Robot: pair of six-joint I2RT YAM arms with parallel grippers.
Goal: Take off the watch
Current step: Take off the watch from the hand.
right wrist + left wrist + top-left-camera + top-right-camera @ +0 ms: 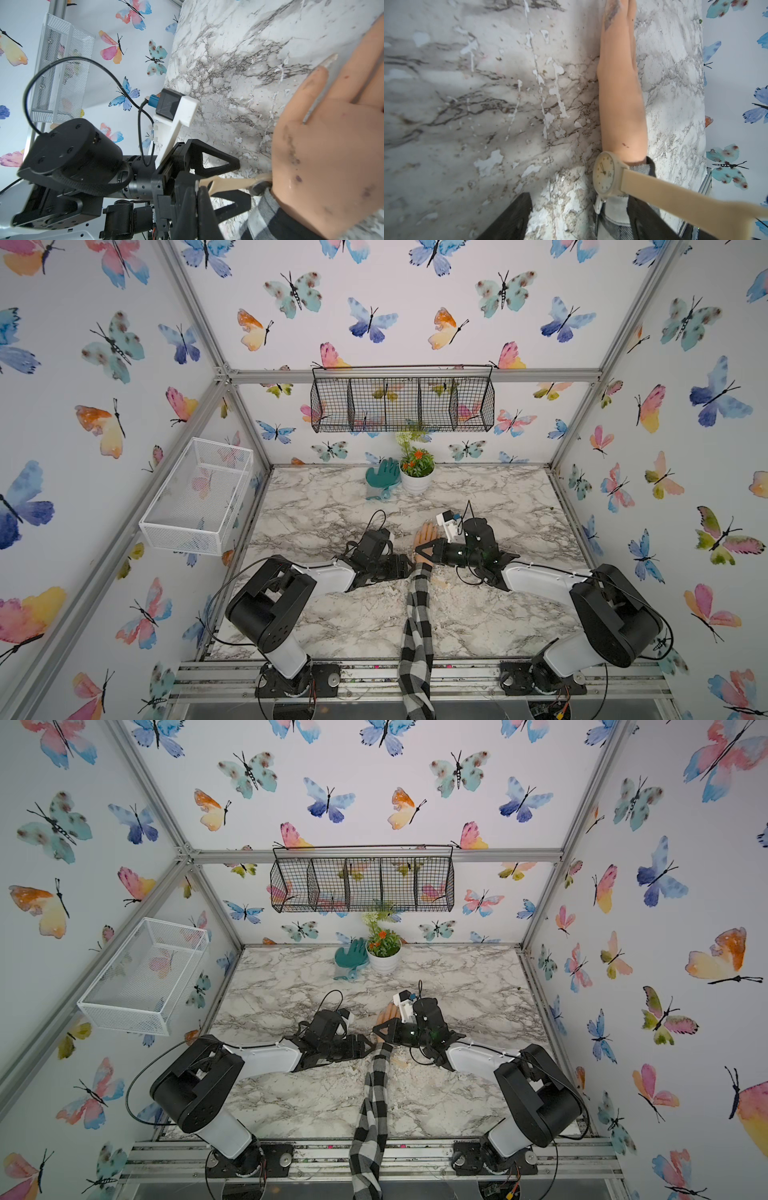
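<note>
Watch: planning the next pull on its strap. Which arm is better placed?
Right: the right hand seems shut on the free strap end of the watch; the left hand is open, gripping nothing.

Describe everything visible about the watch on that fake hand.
The watch has a round pale case, a cream dial with thin hands, and a rubbery-looking beige strap. It sits at the mannequin hand's wrist, against the checked sleeve, dial turned sideways. One strap end is undone, stretched straight past the open left tool and pinched by the shut right tool.
</note>
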